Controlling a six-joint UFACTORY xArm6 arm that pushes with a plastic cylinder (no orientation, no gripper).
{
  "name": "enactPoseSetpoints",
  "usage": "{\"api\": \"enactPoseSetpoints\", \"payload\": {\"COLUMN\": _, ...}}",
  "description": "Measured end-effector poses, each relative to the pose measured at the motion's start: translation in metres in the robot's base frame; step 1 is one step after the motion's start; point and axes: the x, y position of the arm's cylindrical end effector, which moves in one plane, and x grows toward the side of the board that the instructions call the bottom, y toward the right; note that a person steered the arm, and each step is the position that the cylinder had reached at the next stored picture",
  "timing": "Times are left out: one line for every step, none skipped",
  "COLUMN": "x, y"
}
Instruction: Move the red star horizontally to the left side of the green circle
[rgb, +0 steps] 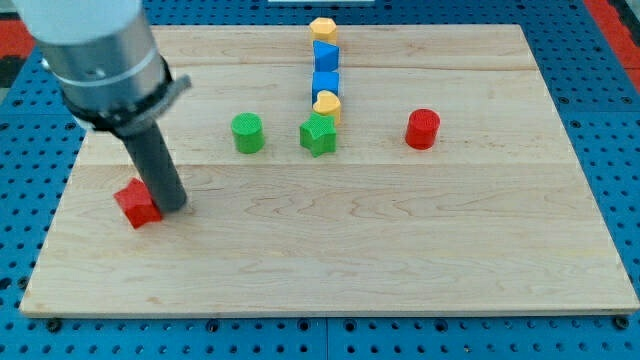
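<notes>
The rod's lower end, my tip (172, 205), rests on the wooden board (330, 260) and touches the red star (136, 204), which sits just to its left in the view. Up and to the right of the tip stands the green circle (247, 133), apart from it. Farther right lies the green star (318, 135), with a yellow block (327, 104) touching it behind. Beyond run two blue blocks (326, 84) (325, 55) and a yellow hexagon (323, 29). The red cylinder (423, 129) stands farthest right of the tip.
</notes>
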Motion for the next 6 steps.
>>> {"api": "enactPoseSetpoints", "payload": {"x": 0.027, "y": 0.013}}
{"api": "enactPoseSetpoints", "payload": {"x": 0.036, "y": -0.014}}
{"api": "enactPoseSetpoints", "payload": {"x": 0.036, "y": -0.040}}
{"api": "enactPoseSetpoints", "payload": {"x": 0.051, "y": -0.055}}
{"api": "enactPoseSetpoints", "payload": {"x": 0.023, "y": -0.067}}
{"api": "enactPoseSetpoints", "payload": {"x": -0.019, "y": -0.052}}
